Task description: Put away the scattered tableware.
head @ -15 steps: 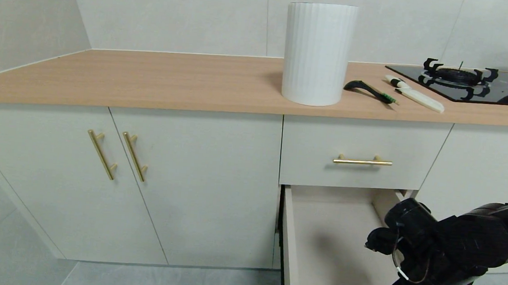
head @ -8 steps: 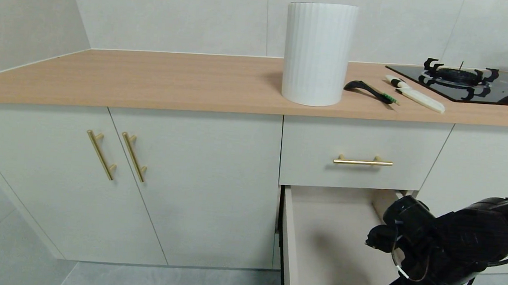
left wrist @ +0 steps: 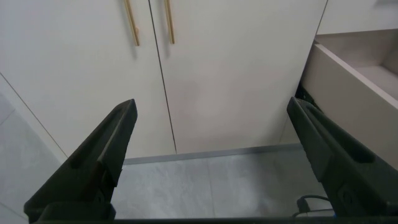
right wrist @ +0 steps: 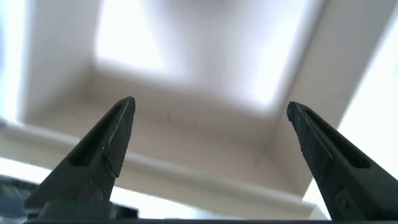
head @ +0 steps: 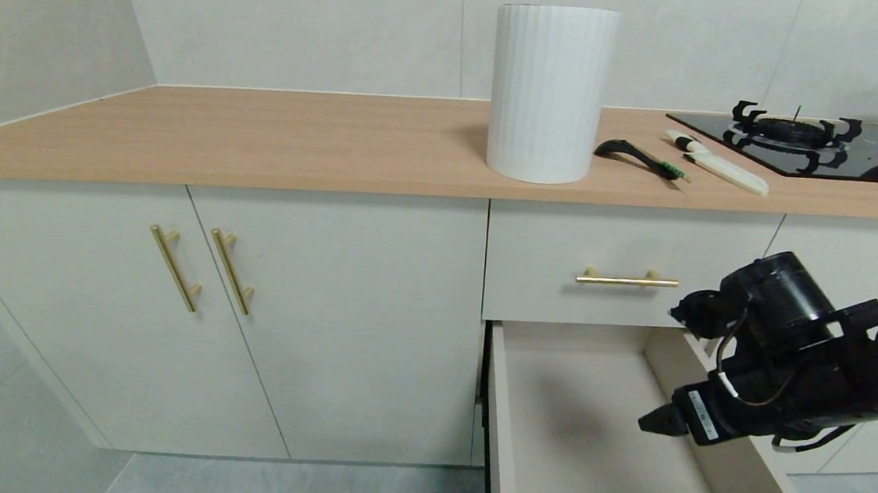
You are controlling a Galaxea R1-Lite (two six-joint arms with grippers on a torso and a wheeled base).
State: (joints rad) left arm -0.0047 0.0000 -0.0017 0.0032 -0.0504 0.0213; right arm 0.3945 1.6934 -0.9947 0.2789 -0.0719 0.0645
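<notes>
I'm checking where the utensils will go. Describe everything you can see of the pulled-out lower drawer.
The lower drawer stands pulled well out beneath the closed drawer with the brass handle. It is a pale beige box, smooth like laminated board, with thin upright side walls and a flat, bare floor. The right gripper, open, hangs over its right wall; whether they touch cannot be told.

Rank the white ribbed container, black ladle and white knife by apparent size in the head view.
1. white ribbed container, clearly largest.
2. white knife and black ladle: nearly alike in length, the knife perhaps slightly longer; too close to rank firmly.
</notes>
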